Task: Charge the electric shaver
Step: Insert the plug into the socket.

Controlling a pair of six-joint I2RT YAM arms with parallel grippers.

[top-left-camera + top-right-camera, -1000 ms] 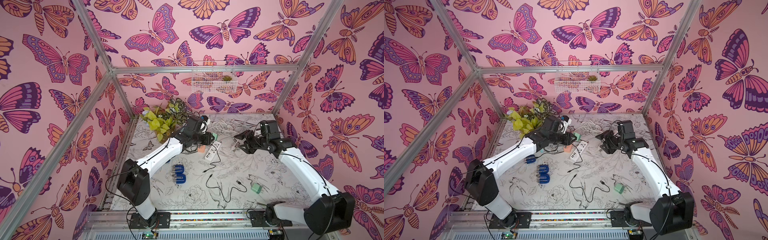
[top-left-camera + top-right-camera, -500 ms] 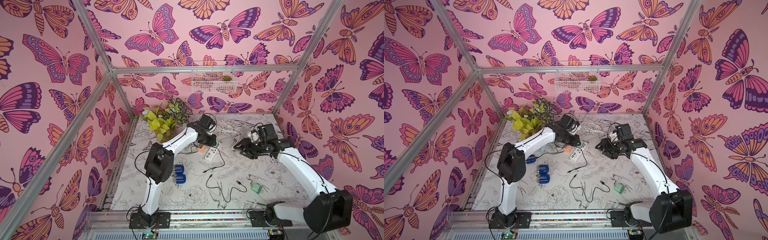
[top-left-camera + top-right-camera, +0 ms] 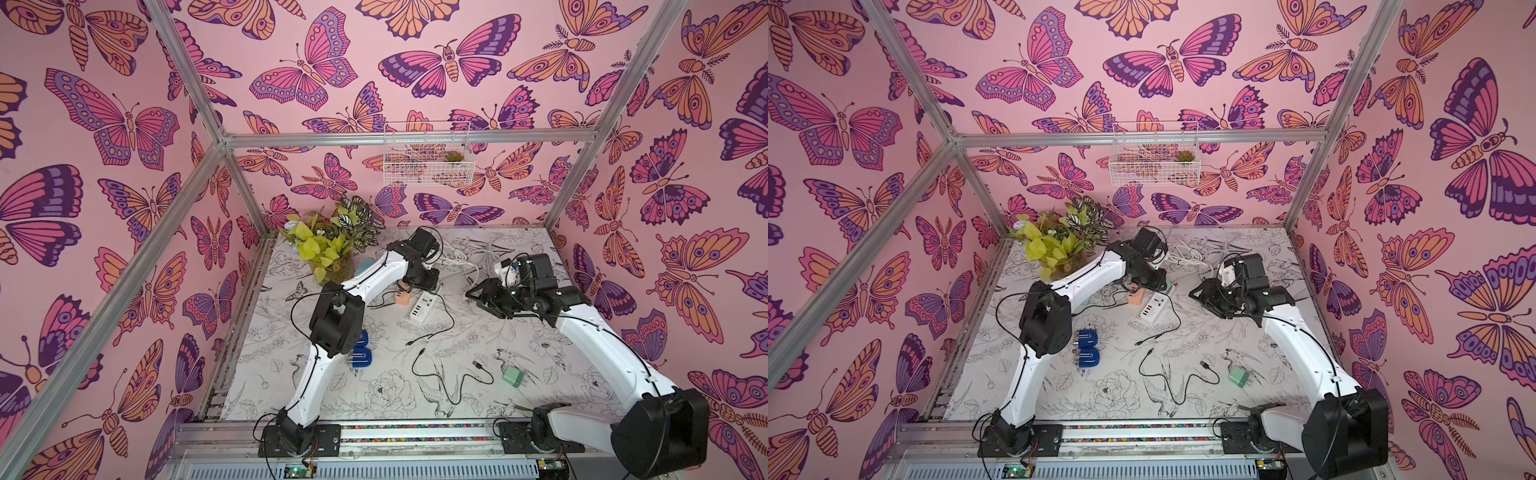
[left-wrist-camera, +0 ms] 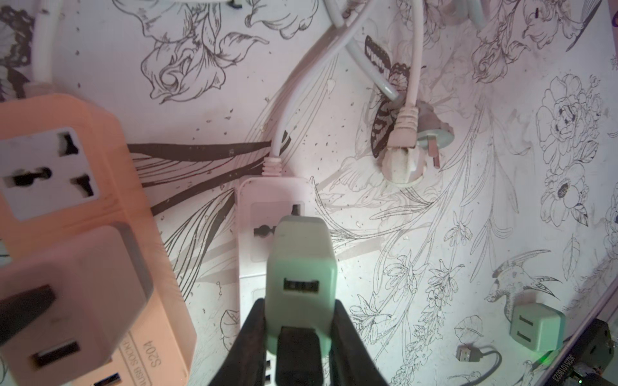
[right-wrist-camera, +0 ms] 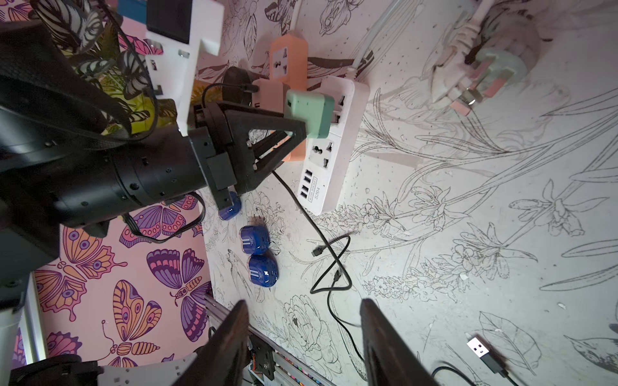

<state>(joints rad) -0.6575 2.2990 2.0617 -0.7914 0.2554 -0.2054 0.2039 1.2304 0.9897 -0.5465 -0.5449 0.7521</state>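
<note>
The left gripper (image 4: 298,321) is clamped on the green adapter (image 4: 302,254), held at the far socket of the white strip (image 4: 267,192), mid-table. To the right, the right gripper (image 5: 302,317) hangs with its jaws apart and empty. The shaver itself cannot be picked out.

White power strip (image 5: 329,157) — "S204", perhaps "USB SOCKET"

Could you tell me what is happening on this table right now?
The left gripper is shut on a mint green USB charger and holds it at a socket of the white power strip; whether the prongs are seated cannot be seen. A black cable is plugged into one of the charger's USB ports. The right gripper hangs open above the table, holding nothing. Another black USB cable lies loose.
</note>
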